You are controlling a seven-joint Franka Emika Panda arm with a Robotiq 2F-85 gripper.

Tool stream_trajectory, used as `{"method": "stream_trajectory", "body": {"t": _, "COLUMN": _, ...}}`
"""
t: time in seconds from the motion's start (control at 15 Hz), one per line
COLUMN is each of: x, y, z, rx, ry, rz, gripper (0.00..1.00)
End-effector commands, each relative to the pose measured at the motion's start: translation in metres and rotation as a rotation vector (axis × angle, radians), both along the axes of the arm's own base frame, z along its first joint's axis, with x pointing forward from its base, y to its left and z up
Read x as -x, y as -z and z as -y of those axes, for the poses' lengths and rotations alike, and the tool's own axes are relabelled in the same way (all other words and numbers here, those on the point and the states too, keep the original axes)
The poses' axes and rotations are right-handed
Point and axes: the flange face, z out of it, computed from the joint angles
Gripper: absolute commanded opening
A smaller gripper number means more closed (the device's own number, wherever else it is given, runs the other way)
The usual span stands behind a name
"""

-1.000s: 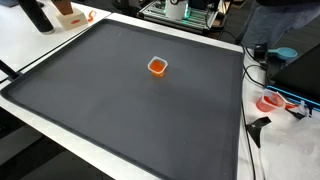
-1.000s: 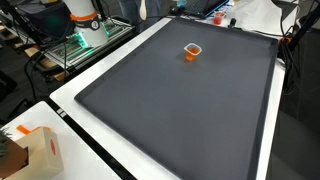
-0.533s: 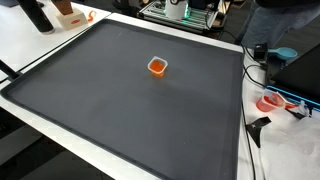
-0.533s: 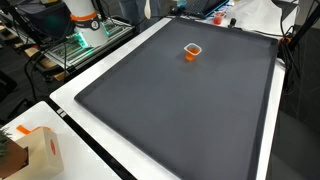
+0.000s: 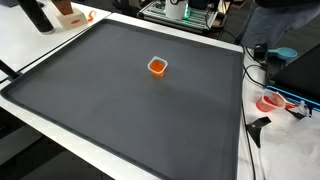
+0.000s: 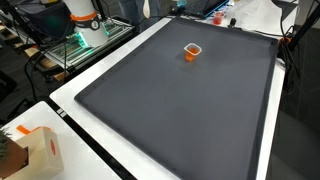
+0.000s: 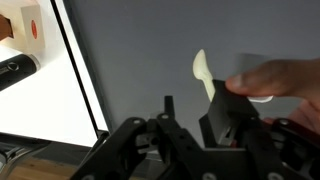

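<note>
Dark grey mat (image 5: 120, 100) covers white table (image 5: 22, 42); orange cup (image 5: 157, 66) sits mid-mat.

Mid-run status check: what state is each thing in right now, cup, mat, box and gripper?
orange cup: upright, open-topped, nothing touching it.
black mat: spread flat, no folds.
cardboard box: standing off the mat, near its corner.
gripper: in the wrist view only, blurred; about half open; whether it is opening or closing cannot be told.

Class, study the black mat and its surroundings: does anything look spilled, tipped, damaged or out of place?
Nothing is spilled or tipped: the orange cup stands upright, alone on the black mat. Only oddity: in the wrist view, a person's hand above the gripper, holding a pale object.
</note>
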Motion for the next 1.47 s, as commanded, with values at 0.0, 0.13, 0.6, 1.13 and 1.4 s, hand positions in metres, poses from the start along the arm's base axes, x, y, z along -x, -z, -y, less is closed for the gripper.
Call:
{"method": "stream_trajectory", "body": {"t": 0.0, "x": 0.0027, "y": 0.0016, "z": -0.0002, "rx": -0.015, "ry": -0.004, "rz": -0.004, "gripper": 0.19}}
{"method": "stream_trajectory", "body": {"t": 0.13, "x": 0.0029, "y": 0.0014, "z": -0.0006, "rx": -0.017, "ry": -0.007, "rz": -0.002, "gripper": 0.04}}
{"method": "stream_trajectory", "body": {"t": 0.6, "x": 0.0003, "y": -0.001, "z": -0.0024, "rx": -0.005, "ry": -0.007, "rz": -0.001, "gripper": 0.13}}
{"method": "stream_trajectory", "body": {"t": 1.13, "x": 0.0004, "y": -0.0007, "z": -0.0022, "rx": -0.007, "ry": -0.008, "rz": -0.001, "gripper": 0.13}}
{"method": "stream_trajectory", "body": {"t": 1.4, "x": 0.0004, "y": -0.0007, "z": -0.0022, "rx": -0.007, "ry": -0.008, "rz": -0.001, "gripper": 0.13}}
